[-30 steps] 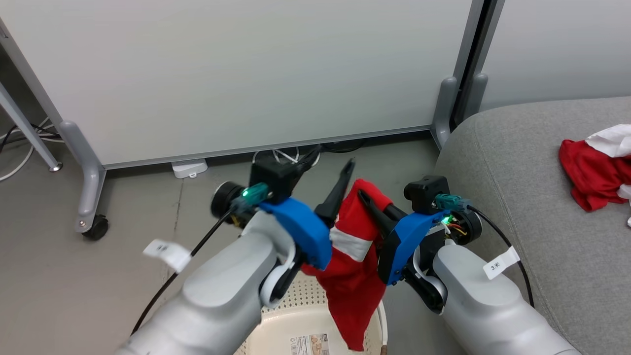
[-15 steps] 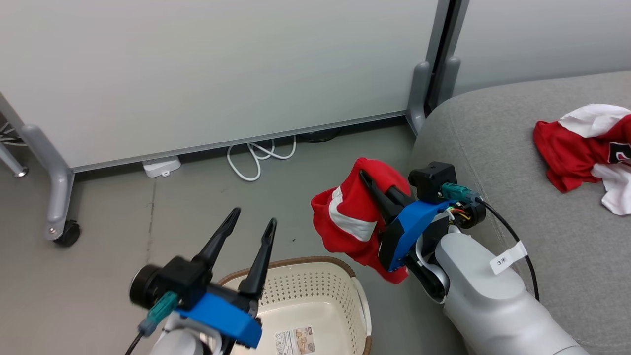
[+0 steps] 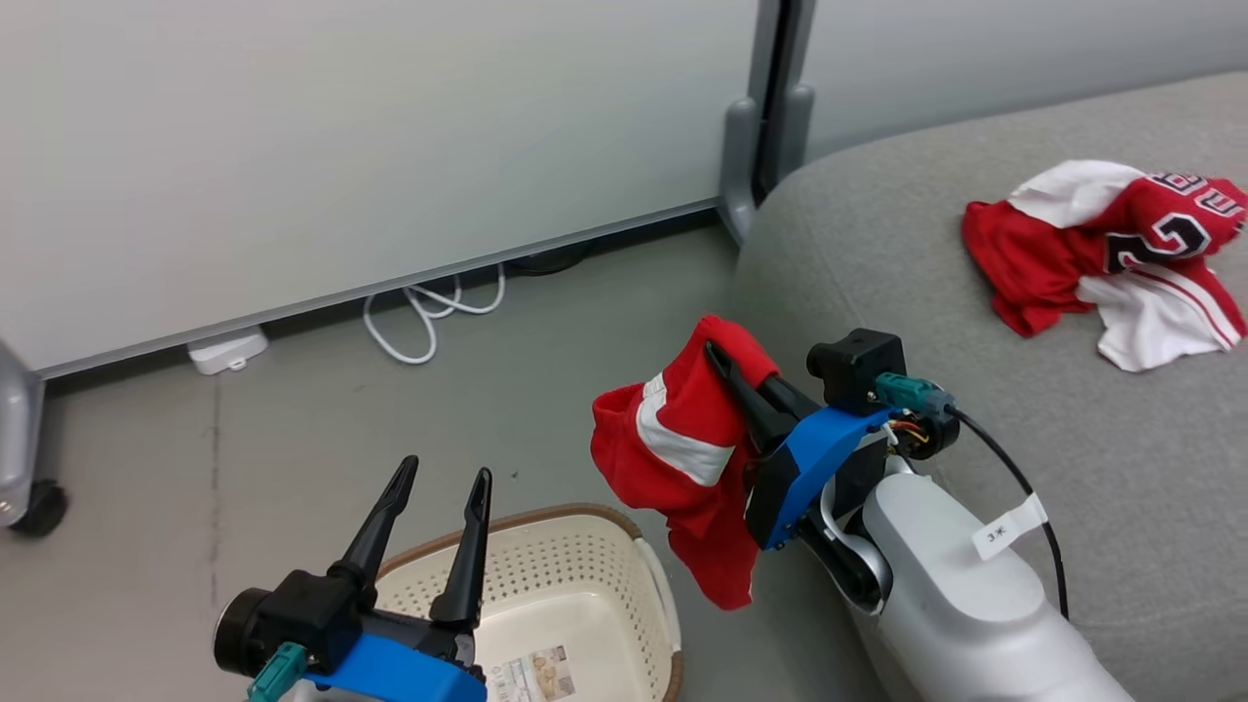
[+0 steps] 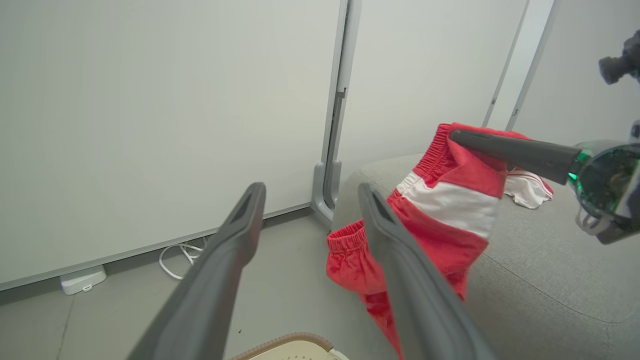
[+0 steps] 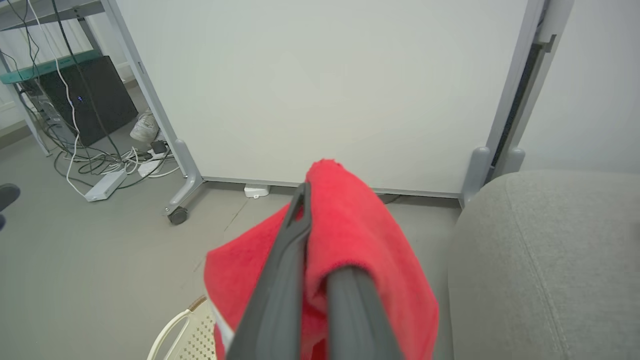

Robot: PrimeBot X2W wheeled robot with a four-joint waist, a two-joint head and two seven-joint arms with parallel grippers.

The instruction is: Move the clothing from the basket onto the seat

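My right gripper (image 3: 723, 363) was clamped on the red shorts (image 3: 682, 444), pinching them near the waistband so the cloth hung downward with its white stripe showing. They were clear of the laundry basket (image 3: 546, 561), dangling above the floor between it and the grey seat (image 3: 975, 419). The seat lay just to the right of that gripper, so I judged that a short swing rightward over the cushion was needed. The jersey (image 3: 1102, 244) lay on the seat, farther along. My left gripper (image 3: 445, 470) stood wide and empty by the basket.
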